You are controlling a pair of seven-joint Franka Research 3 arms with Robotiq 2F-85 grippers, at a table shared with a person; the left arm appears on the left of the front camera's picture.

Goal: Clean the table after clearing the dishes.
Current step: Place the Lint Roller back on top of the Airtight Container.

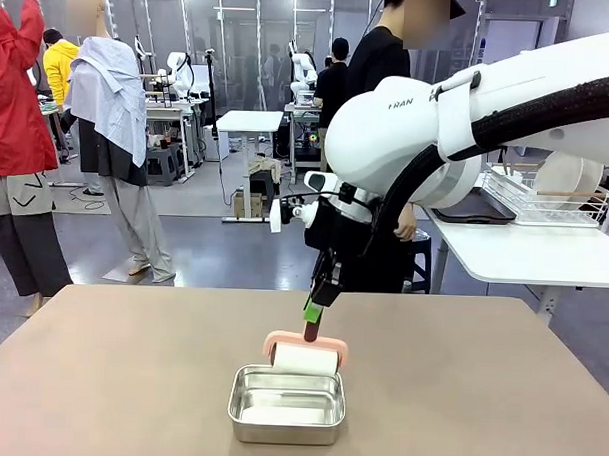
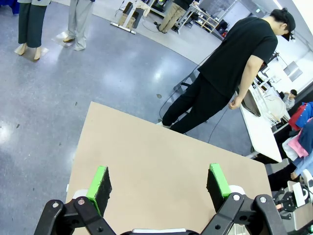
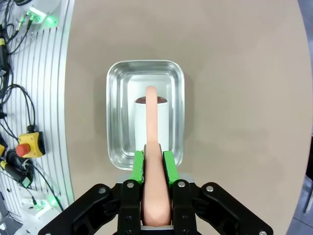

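1. the right gripper has its fingers clamped shut on the peach-coloured handle of a roller; the green pads press both sides of the handle and the grip looks centred and firm.
2. the roller's white drum hangs at the far rim of the small steel pan, from above seeming to sit inside the pan; whether it touches the pan floor cannot be told.
3. the left gripper hangs above the worktop with its fingers spread wide and nothing between them.
4. the worktop around the pan lies bare; plates and trays are off it, and a rack with white dishes stands on the white side table behind, so clearing seems done and putting the roller away in the pan is the step in hand.
5. to do it well, judged from this: lower the drum into the pan clear of the rim, so the pan is not dragged.
6. then set the roller down in the pan and let go.
7. keep the handle from twisting in the pads; a tilted drum would come down on one edge only.
8. mind the person standing at the far side.
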